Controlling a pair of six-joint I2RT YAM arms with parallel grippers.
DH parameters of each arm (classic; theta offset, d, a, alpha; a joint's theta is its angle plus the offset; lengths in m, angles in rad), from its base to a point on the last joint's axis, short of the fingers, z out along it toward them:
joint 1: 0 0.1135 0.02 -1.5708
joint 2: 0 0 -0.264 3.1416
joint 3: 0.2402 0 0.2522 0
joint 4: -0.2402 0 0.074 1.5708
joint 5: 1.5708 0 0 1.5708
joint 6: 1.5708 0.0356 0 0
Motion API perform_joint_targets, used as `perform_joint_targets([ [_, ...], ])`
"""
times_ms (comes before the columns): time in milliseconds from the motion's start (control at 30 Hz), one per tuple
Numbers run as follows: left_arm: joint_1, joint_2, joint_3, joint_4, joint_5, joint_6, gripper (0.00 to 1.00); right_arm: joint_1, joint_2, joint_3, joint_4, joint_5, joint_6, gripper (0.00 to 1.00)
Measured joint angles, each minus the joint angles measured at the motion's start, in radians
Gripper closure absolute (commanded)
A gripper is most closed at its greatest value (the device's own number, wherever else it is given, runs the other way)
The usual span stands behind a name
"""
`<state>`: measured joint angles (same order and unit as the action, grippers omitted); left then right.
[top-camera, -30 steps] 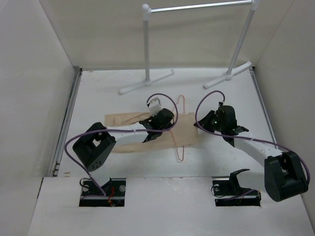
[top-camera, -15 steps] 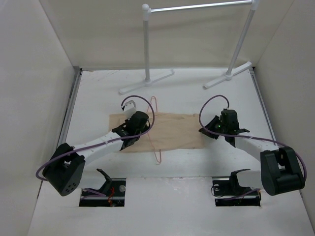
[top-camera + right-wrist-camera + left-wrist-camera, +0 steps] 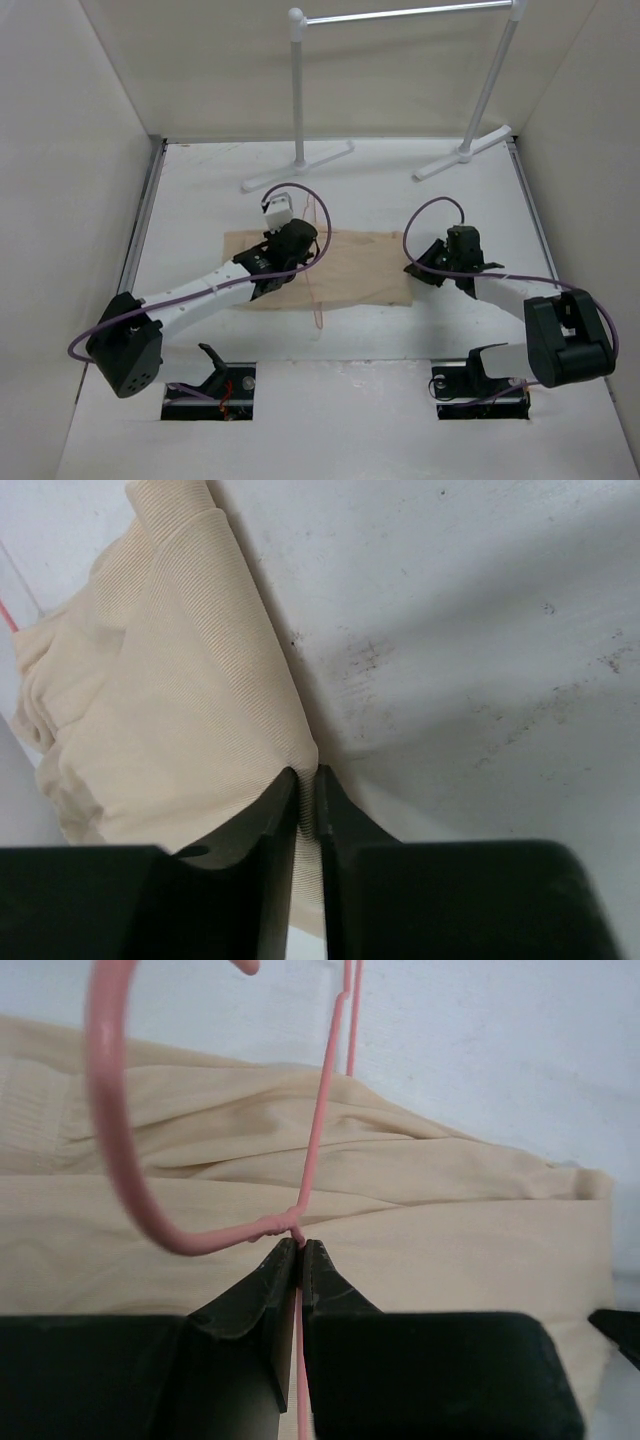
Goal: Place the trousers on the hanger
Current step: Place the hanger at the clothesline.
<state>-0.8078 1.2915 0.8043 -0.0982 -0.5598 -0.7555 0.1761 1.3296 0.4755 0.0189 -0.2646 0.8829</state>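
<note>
The tan trousers (image 3: 350,268) lie flat across the middle of the table, also seen in the left wrist view (image 3: 420,1220) and the right wrist view (image 3: 170,720). The thin pink hanger (image 3: 317,300) crosses them near their middle. My left gripper (image 3: 300,250) is shut on the hanger wire (image 3: 315,1150) just below the hook's twist, above the cloth (image 3: 300,1244). My right gripper (image 3: 413,272) is shut on the right edge of the trousers, with the cloth pinched between the fingertips (image 3: 305,778).
A white garment rack (image 3: 297,100) with a metal bar stands at the back, its feet (image 3: 290,172) on the table. White walls enclose the left, right and back. The arm bases sit at the near edge.
The left gripper with the hanger moved left, then slightly back right. The trousers shifted slightly right. The right gripper lowered to the cloth's right edge.
</note>
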Motion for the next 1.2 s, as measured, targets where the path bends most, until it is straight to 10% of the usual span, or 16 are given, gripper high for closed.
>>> perform_joint_targets([
  [133,-0.04,-0.027,0.103,-0.068,-0.017,0.03,1.0,0.005,-0.039,0.001,-0.022,0.01,0.014,0.48],
  [300,-0.076,-0.05,0.37,-0.221,-0.025,0.1,1.0,0.011,-0.288,0.031,-0.168,0.015,0.002,0.37],
  [500,-0.101,-0.05,0.752,-0.422,-0.005,0.174,1.0,0.103,-0.568,0.32,-0.327,0.018,-0.068,0.35],
  [733,-0.084,0.019,1.051,-0.594,0.089,0.21,1.0,0.397,-0.501,0.635,-0.332,0.006,-0.1,0.32],
  [1200,-0.103,0.113,1.081,-0.663,0.192,0.225,1.0,0.676,-0.174,0.76,-0.291,0.014,-0.123,0.45],
])
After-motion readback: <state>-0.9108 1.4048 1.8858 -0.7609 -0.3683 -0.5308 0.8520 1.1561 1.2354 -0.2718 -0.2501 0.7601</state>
